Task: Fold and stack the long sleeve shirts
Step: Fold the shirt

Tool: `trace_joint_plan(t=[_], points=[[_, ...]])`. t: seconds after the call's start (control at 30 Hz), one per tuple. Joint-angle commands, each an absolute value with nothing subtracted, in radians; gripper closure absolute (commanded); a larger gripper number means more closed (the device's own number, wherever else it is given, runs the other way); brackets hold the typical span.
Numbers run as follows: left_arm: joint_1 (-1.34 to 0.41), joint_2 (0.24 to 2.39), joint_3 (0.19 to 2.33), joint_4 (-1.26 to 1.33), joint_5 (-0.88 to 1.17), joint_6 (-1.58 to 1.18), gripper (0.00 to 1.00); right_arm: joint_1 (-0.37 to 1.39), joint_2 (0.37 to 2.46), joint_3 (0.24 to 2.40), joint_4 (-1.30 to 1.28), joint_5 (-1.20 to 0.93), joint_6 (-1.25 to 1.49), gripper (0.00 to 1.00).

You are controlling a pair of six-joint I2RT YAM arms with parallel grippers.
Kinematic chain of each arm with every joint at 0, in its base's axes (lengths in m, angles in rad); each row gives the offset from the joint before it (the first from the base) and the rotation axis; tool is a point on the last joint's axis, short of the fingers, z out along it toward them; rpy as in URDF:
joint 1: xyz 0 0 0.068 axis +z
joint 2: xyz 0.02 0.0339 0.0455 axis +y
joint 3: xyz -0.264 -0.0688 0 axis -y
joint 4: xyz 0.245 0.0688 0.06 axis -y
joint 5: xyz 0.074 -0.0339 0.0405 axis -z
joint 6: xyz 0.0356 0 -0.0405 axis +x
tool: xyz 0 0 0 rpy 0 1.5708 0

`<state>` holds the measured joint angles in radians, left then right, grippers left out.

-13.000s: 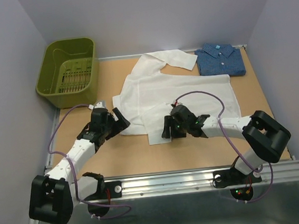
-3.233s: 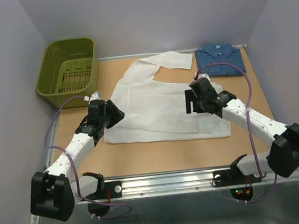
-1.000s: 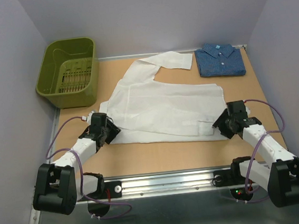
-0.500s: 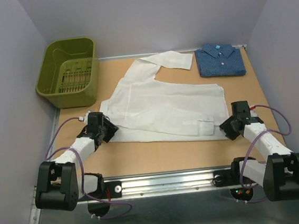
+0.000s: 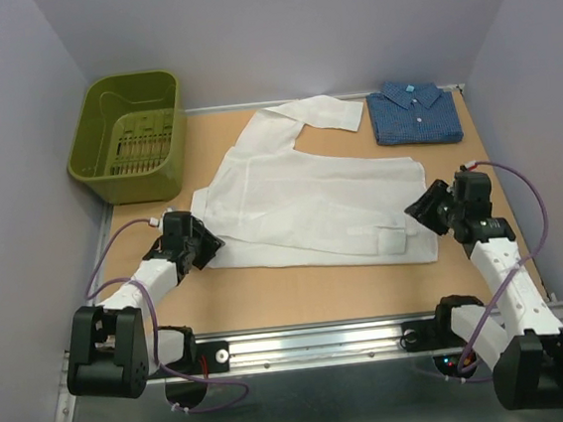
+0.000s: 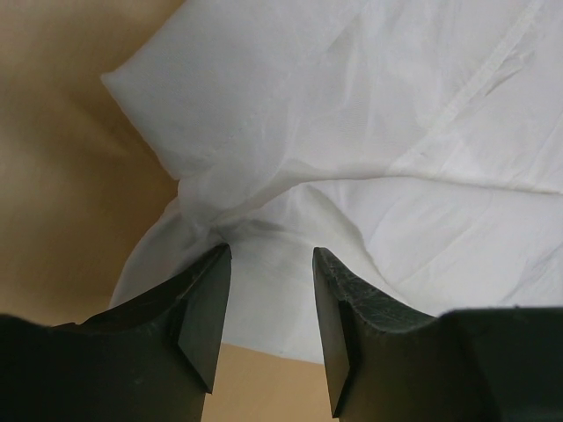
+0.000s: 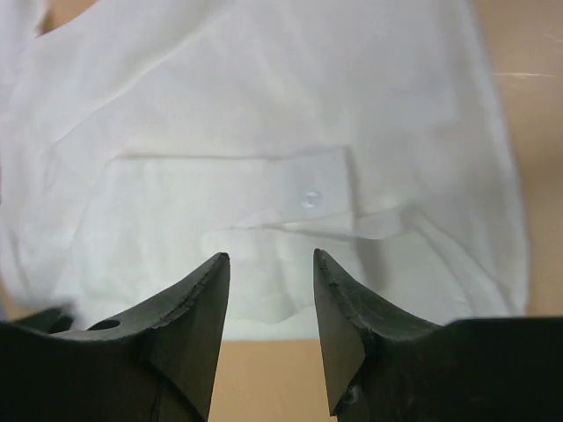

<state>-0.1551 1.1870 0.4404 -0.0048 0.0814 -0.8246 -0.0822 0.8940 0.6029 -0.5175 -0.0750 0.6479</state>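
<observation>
Both apart and empty, my left claw [image 5: 210, 245] and right claw [image 5: 419, 208] flank the white shirt [image 5: 311, 203] lying on the surface [image 5: 299, 291]; pinching only the bunched top layer at its near-left corner could skew the fold

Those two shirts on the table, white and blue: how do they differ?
The white shirt lies spread out on the table, one sleeve reaching back; the blue shirt is a neat folded packet in the far right corner. The white shirt covers far more surface than the blue shirt. Both lie flat.
</observation>
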Motion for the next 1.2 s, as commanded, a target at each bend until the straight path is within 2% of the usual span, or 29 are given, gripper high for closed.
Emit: trace_joint_plan(t=[0.0,0.07,0.17,0.3,0.5,0.63,0.7,0.93,1.17], points=[[-0.149,1.177,0.468,-0.048,0.091,-0.770,0.46,-0.049,0.925,0.672,-0.301,-0.614,0.575,0.50],[-0.149,1.183,0.466,-0.051,0.092,-0.775,0.46,0.065,0.975,0.696,-0.218,-0.667,0.580,0.48],[-0.149,1.180,0.463,-0.052,0.092,-0.781,0.48,0.216,1.041,0.729,-0.175,-0.634,0.561,0.48],[-0.149,1.181,0.463,-0.055,0.080,-0.787,0.49,0.424,1.215,0.770,-0.074,-0.663,0.580,0.48],[-0.149,1.189,0.469,-0.060,0.069,-0.787,0.49,0.581,1.466,0.863,0.038,-0.672,0.554,0.50],[-0.149,1.187,0.466,-0.061,0.057,-0.788,0.49,0.626,1.592,0.911,0.040,-0.718,0.546,0.51],[-0.149,1.189,0.466,-0.064,0.049,-0.788,0.49,0.627,1.635,0.902,0.040,-0.709,0.548,0.55],[-0.147,1.201,0.465,-0.064,0.040,-0.792,0.49,0.627,1.712,0.839,0.003,-0.646,0.534,0.61],[-0.143,1.197,0.462,-0.074,0.015,-0.795,0.50,0.624,1.652,0.785,-0.221,-0.444,0.500,0.66]])
